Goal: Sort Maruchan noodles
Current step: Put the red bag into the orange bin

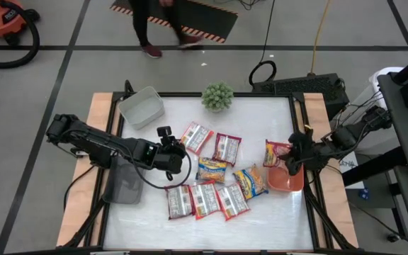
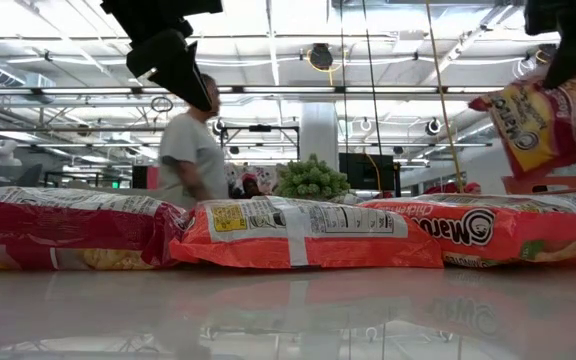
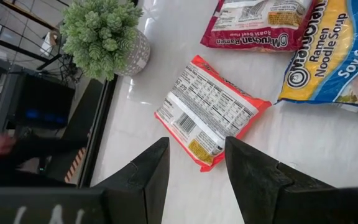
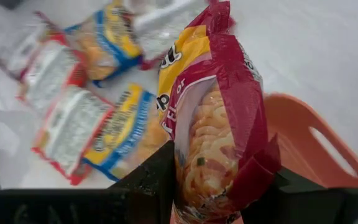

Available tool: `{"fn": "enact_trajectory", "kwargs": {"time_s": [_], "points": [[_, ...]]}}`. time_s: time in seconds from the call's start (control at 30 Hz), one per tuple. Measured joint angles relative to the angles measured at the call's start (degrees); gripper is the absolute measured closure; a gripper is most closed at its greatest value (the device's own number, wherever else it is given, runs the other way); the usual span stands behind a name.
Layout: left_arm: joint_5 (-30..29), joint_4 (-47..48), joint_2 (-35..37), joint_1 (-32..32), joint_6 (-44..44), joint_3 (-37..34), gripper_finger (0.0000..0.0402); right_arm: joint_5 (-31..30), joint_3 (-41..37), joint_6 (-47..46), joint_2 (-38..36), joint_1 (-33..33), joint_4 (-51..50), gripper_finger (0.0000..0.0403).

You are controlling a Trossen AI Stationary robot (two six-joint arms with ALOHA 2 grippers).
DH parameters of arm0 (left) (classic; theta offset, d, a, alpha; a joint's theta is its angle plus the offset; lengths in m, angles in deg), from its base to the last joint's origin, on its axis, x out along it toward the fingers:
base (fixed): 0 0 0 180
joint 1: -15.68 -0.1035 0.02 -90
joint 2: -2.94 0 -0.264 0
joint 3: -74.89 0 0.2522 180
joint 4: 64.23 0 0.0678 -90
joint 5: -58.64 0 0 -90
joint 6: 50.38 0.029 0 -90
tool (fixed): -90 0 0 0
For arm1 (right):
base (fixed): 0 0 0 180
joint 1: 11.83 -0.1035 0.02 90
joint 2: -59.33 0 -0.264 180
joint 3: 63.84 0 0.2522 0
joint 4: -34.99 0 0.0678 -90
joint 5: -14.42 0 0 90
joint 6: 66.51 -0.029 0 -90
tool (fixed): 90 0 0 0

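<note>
While clamped on a red-and-yellow noodle packet (image 4: 213,124), the right claw (image 1: 289,164) holds it upright above the orange bin (image 1: 287,182) at the bench's right edge. Left claw (image 1: 167,149) hangs part-open and empty above a red packet (image 3: 211,111) lying label-down. Remaining packets (image 1: 207,197) cluster mid-bench; bare white bench (image 1: 261,223) lies near the front. The right wrist view shows noodles through the wrapper.

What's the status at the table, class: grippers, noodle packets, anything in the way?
Right gripper shut on red-and-yellow packet, over orange bin. Left gripper open, empty, above red packet. Nothing in the way.
</note>
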Motion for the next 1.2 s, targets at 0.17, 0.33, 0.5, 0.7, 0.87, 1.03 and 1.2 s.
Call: {"fn": "enact_trajectory", "kwargs": {"time_s": [0.17, 0.33, 0.5, 0.7, 0.87, 1.03, 1.2], "points": [[0.0, 0.0, 0.0, 0.0, -1.2, 0.0, 0.024, -0.5, -2.2, -3.6, -1.0, 0.0, -6.6, 0.0284], [0.0, 0.0, 0.0, 0.0, -1.3, 0.0, 0.024, 2.0, -6.2, -7.6, -2.4, 0.0, -7.2, 0.0284], [0.0, 0.0, 0.0, 0.0, -1.3, 0.0, 0.024, 0.2, -6.7, -10.5, -2.3, 0.0, -6.6, 0.0284], [2.0, 0.0, 0.0, 0.0, -1.6, 0.0, 0.024, 0.1, -6.7, -10.6, -1.3, 0.0, -6.8, 0.0284], [2.5, -1.3, 0.0, 0.0, -1.2, 0.0, 0.024, 0.0, -6.7, -10.8, 0.5, 0.0, -6.7, 0.0284], [2.6, -3.0, 0.0, 0.0, -0.4, 0.0, 0.024, -2.4, -6.7, -13.5, 1.3, 0.0, -6.7, 0.0283], [2.6, -3.0, 0.0, 0.0, -0.4, 0.0, 0.024, -2.5, -6.7, -13.6, 1.3, 0.0, -6.7, 0.0256]]}}
